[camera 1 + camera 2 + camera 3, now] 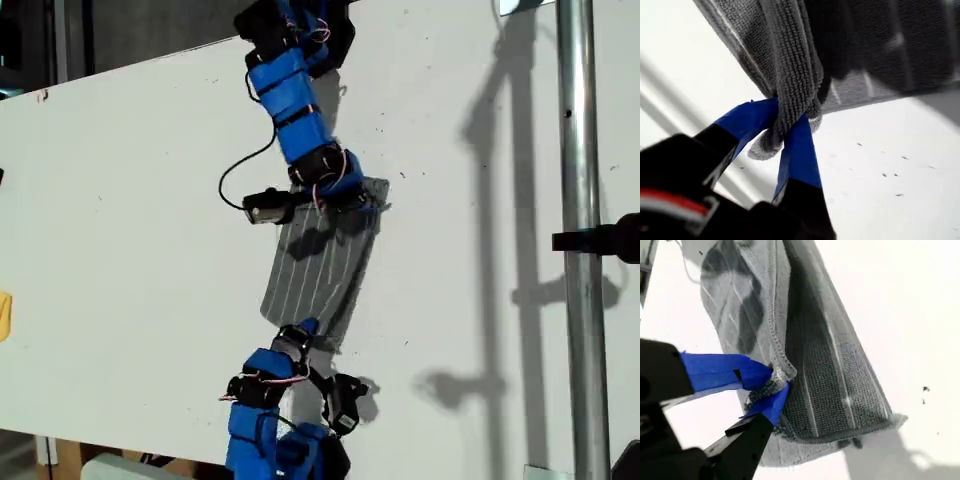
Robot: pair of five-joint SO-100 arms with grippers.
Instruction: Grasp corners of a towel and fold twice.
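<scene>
My first gripper (785, 117) was closed down on the towel (790, 60), its two blue-taped fingers (747, 120) pinching a bunched fold of the grey cloth so that a small wad stuck out behind them. The rest of the cloth stretched away from the jaws over the white table (880, 165), partly in shadow.

My second gripper (775, 384) was also clamped tight, holding a stitched corner (782, 371) of the towel (830, 380) between its blue tips. From there the cloth ran off in doubled layers, pale stripes showing along its length.

In the exterior view the towel (320, 265) lay in the centre of the frame on the table (120, 200), a narrow, slightly tilted grey strip. An upper arm (295, 110) came down from the top centre of that frame and met the towel's top end; a lower arm (265, 400) rose from the bottom centre and met its lower end. I could not tell which of these two was first and which second. A metal pole (580, 200) stood upright along the exterior view's right side
</scene>
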